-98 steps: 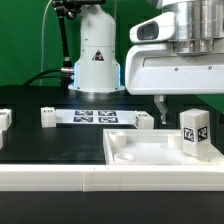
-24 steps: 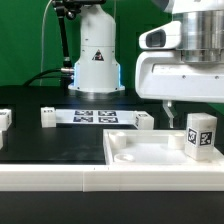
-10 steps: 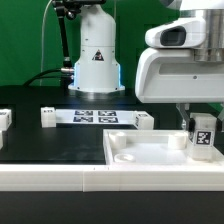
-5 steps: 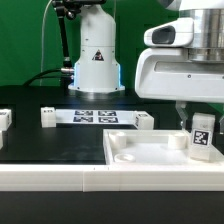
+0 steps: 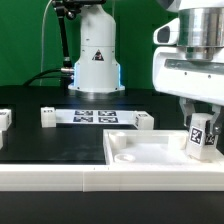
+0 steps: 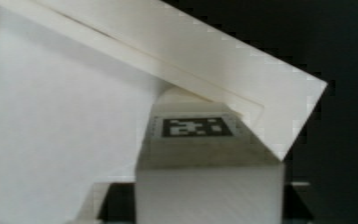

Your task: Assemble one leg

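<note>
- Square panel point(image 5: 135, 165): nearest, lying flat on the tabletop point(image 5: 40, 140).
- Leg point(image 5: 203, 138): pinched in my claw point(image 5: 201, 120), tilted, standing in the panel's corner at the exterior view's right. I judge it should be screwed in there by turning.
- Spare leg point(image 5: 47, 117) and marker board point(image 5: 95, 117): farther back, well apart; neither obstructs.

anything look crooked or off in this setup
The leg, clamped in the gripper, tilts slightly instead of standing square in the white panel at its corner on the exterior view's right. Nothing else stands out.
</note>
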Controlling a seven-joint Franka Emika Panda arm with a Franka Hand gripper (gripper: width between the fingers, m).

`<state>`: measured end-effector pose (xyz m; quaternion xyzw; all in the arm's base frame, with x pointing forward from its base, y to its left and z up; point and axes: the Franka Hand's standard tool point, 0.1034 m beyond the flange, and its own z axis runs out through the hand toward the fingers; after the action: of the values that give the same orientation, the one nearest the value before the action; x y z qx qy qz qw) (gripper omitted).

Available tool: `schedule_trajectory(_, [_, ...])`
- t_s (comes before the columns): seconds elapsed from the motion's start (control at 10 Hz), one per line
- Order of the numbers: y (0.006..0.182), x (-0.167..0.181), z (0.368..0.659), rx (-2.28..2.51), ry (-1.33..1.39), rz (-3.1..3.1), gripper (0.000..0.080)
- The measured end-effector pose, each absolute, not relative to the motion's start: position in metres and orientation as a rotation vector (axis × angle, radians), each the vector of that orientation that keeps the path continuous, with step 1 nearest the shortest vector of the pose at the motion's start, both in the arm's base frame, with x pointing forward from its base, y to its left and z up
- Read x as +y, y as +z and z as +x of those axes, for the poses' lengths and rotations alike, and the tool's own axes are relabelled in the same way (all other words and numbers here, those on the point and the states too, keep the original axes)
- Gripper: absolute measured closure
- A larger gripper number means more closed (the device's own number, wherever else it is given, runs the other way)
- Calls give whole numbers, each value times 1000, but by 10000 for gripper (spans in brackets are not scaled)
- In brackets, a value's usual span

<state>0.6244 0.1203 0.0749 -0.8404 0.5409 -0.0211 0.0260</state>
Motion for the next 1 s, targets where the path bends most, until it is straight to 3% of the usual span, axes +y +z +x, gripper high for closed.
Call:
schedule_trajectory(0.6, [74, 122, 622, 2079, -10, -2260, 507])
schedule_trajectory(0.7, [73, 121, 622, 2001, -13, -2330, 281])
schedule_trajectory(0.8, [71, 118, 622, 1933, -15, -2390, 281])
schedule_trajectory(0.9, [71, 118, 622, 1933, -14, -2391, 176])
schedule_trajectory(1.0, [71, 119, 622, 1850, -14, -2459, 176])
